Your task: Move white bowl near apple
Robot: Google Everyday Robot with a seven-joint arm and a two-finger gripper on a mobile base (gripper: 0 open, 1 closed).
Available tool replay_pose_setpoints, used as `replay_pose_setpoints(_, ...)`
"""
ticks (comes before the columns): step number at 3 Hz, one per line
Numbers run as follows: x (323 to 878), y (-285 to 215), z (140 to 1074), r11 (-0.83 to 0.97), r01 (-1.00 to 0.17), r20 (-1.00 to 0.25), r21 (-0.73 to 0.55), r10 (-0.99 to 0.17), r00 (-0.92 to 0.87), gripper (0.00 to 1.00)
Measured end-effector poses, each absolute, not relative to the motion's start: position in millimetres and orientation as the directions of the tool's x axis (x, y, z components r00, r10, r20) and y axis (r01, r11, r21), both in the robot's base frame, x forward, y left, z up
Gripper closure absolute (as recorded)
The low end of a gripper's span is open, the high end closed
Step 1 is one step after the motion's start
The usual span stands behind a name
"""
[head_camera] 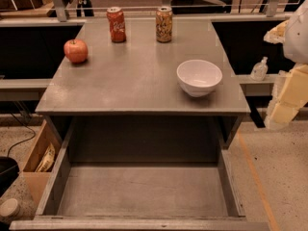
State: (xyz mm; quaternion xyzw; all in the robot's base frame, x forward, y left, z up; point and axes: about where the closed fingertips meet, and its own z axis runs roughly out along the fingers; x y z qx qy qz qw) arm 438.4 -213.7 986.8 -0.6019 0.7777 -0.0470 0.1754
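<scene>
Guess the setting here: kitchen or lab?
Probably an office or lab test area: a grey counter with an open drawer, two cans, a sanitizer bottle. The gripper hangs right of the counter.

The white bowl (199,77) is plain glossy white, with no pattern; the apple (76,50) is red-orange with a paler yellowish patch near its top; the desk (139,76) is dull grey, and so is its open drawer (144,191); the left can (116,24) is red with white lettering; the right can (164,24) is golden-brown with darker markings; the hand (284,105), at the right edge beside the desk, is pale cream-yellow below a white arm (299,32); the floor (288,186) is speckled beige, crossed by an orange line (255,177).
</scene>
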Motion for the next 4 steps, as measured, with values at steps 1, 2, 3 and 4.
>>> replay_pose_setpoints(1,438,-214,987,0.271,-0.92,-0.216,-0.285,-0.953,-0.214,0.0)
replay_pose_setpoints(2,459,-195,982,0.235,-0.922,-0.241,-0.307,-0.957,-0.164,0.0)
replay_pose_setpoints(3,498,-166,967,0.174,-0.928,-0.27,-0.329,-0.959,-0.084,0.0)
replay_pose_setpoints(4,539,-137,940,0.101,-0.934,-0.28,-0.343,-0.96,-0.001,0.0)
